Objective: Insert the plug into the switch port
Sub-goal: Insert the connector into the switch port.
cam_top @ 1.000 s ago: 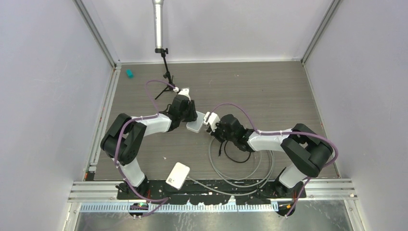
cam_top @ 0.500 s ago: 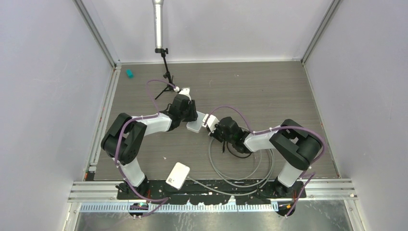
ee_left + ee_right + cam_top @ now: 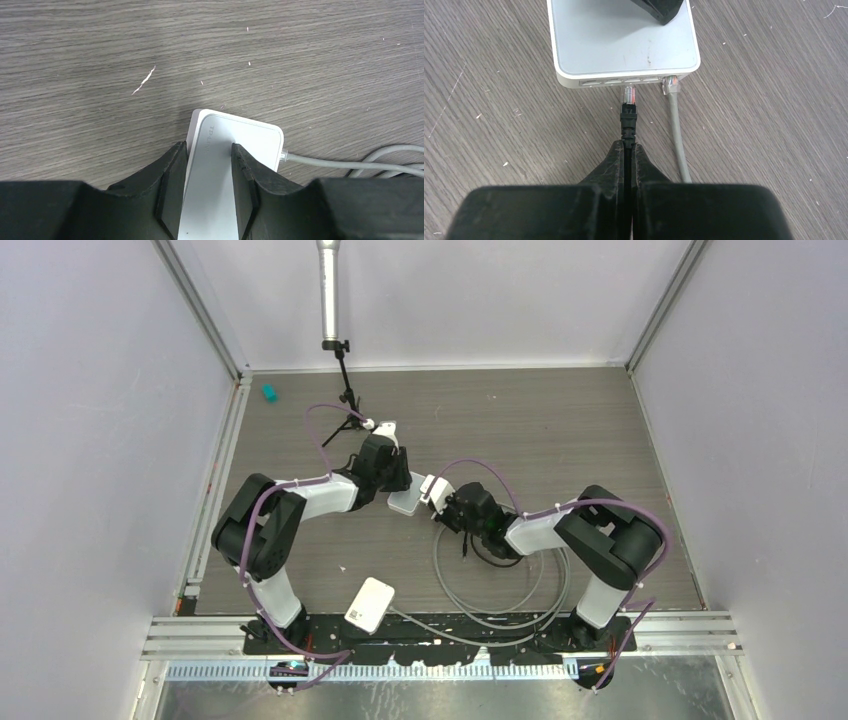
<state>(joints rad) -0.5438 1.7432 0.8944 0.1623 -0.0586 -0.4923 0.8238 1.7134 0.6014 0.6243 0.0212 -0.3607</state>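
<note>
The white switch (image 3: 621, 45) lies flat on the wooden table, its row of ports facing my right gripper. My left gripper (image 3: 207, 148) is holding the switch (image 3: 240, 145) by its edge. My right gripper (image 3: 629, 146) is shut on a black cable just behind its clear plug (image 3: 629, 95). The plug points straight at the ports, and its tip is at the mouth of a middle port with most of its body outside. A grey cable (image 3: 676, 130) is plugged into the neighbouring port on the right. From above, the switch (image 3: 405, 503) sits between both grippers.
A second white box (image 3: 369, 604) lies near the front edge. Grey cable loops (image 3: 500, 590) and a black cable loop (image 3: 490, 558) lie under the right arm. A tripod stand (image 3: 345, 390) and a small teal object (image 3: 268, 392) are at the back left.
My right arm has moved left, bringing the plug closer to the switch, with its elbow folding in. The left arm and the switch have stayed put.
</note>
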